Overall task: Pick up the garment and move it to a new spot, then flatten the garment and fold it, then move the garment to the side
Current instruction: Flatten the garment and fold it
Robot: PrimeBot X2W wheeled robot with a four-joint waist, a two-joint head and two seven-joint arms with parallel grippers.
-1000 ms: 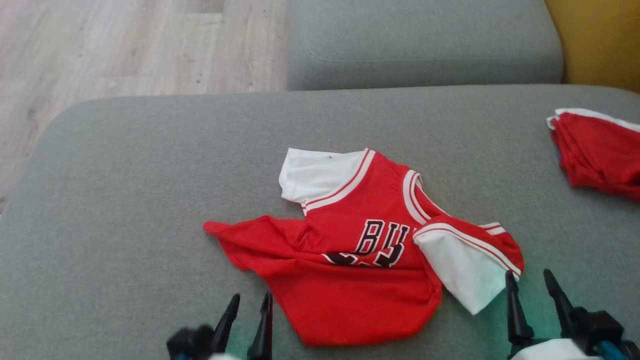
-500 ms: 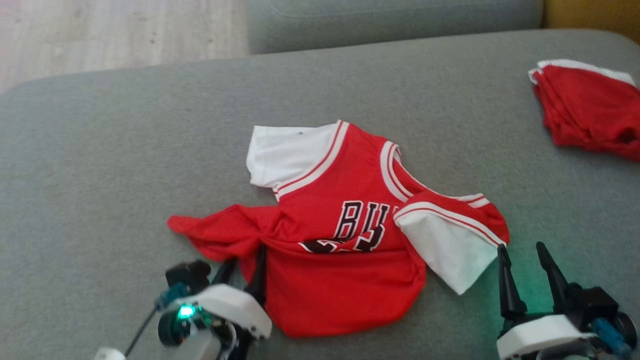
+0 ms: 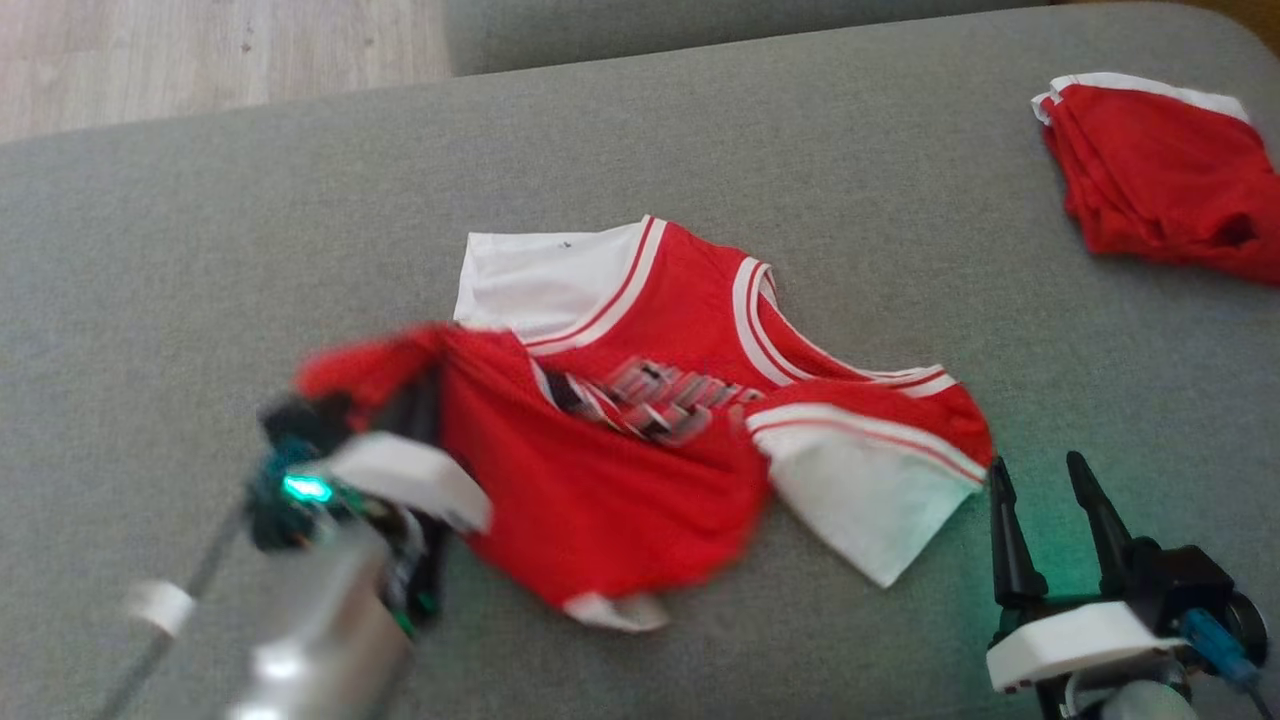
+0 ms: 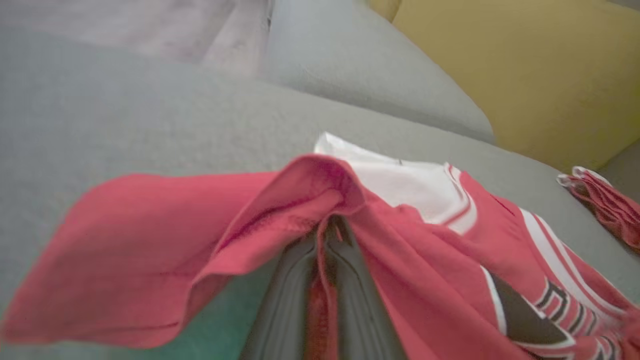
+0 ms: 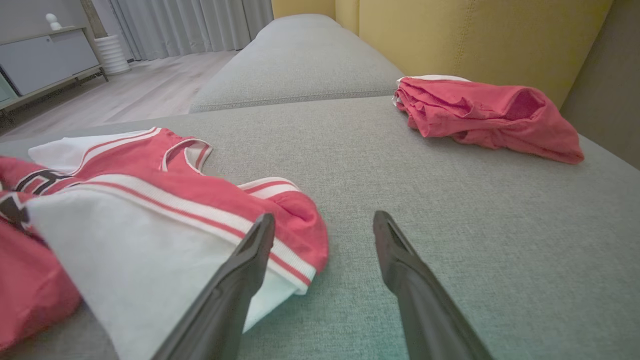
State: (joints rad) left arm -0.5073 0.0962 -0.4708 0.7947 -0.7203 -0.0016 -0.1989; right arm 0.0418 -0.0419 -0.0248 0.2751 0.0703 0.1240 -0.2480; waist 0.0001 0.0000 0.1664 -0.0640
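- Garment (image 3: 650,330): red jersey with white sleeves, lying mid-cushion on the grey sofa (image 3: 200,250); its left red corner is raised off the surface.
- Left gripper (image 4: 327,232): jaws closed tight on that raised red corner.
- Right gripper (image 3: 1037,470): jaws wide, holding nothing, just beside the near white sleeve.
- Second red garment (image 3: 1160,170): bundled at far right, well apart.

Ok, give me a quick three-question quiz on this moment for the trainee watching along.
1. True or false: the right gripper is open, holding nothing.
2. Fill in the colour: the left gripper is shut on the jersey's ____ fabric.
3. The bunched red garment lies: A) under the jersey B) apart from it, toward the robot's right C) in the right gripper.
Key: 1 true; 2 red; 3 B.
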